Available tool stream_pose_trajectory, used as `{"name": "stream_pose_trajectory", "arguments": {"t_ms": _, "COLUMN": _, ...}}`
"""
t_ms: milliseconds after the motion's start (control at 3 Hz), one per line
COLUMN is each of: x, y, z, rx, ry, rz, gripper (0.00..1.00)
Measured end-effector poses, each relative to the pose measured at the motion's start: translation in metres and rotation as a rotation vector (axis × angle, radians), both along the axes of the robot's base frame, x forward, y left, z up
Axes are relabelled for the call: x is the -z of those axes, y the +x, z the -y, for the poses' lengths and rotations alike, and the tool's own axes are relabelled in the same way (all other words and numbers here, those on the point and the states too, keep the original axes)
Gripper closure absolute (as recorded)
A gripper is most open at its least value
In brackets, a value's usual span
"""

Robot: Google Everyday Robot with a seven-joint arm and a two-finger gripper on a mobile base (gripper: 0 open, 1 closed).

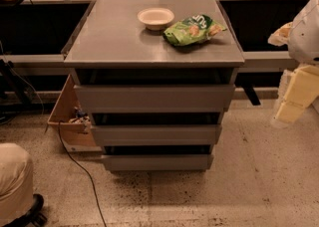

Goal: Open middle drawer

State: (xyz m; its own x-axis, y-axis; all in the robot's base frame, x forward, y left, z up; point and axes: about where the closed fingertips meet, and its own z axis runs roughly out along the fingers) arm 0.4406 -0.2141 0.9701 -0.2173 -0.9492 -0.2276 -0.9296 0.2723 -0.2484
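A grey cabinet (149,42) with three handleless drawers stands in the middle of the camera view. The middle drawer (155,135) has a long flat grey front, with dark gaps above and below it. It sits between the taller top drawer (154,98) and the smaller bottom drawer (157,162). None of the drawers is pulled out enough to show its inside. My gripper (295,96), cream-yellow under a white arm (306,32), hangs at the right edge of the view. It is well to the right of the cabinet, higher than the cabinet top, and touches nothing.
A white bowl (156,18) and a green chip bag (192,28) lie on the cabinet top. A cardboard box (65,116) sits on the floor to the left, and a black cable (79,166) runs past it. A cream rounded body (15,186) is at the lower left. Dark benches stand behind.
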Motion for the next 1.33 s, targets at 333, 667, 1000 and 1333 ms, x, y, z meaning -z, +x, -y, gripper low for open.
{"name": "stream_pose_trajectory", "arguments": {"t_ms": 333, "x": 0.044, "y": 0.006, "z": -0.004, "rx": -0.009, "ry": 0.058, "rz": -0.024, "gripper": 0.0}}
{"name": "stream_pose_trajectory", "arguments": {"t_ms": 667, "x": 0.109, "y": 0.021, "z": -0.015, "rx": -0.025, "ry": 0.129, "rz": -0.041, "gripper": 0.0}}
{"name": "stream_pose_trajectory", "arguments": {"t_ms": 1000, "x": 0.16, "y": 0.034, "z": -0.033, "rx": -0.059, "ry": 0.179, "rz": -0.053, "gripper": 0.0}}
{"name": "stream_pose_trajectory", "arguments": {"t_ms": 1333, "x": 0.213, "y": 0.044, "z": -0.058, "rx": -0.103, "ry": 0.223, "rz": -0.08, "gripper": 0.0}}
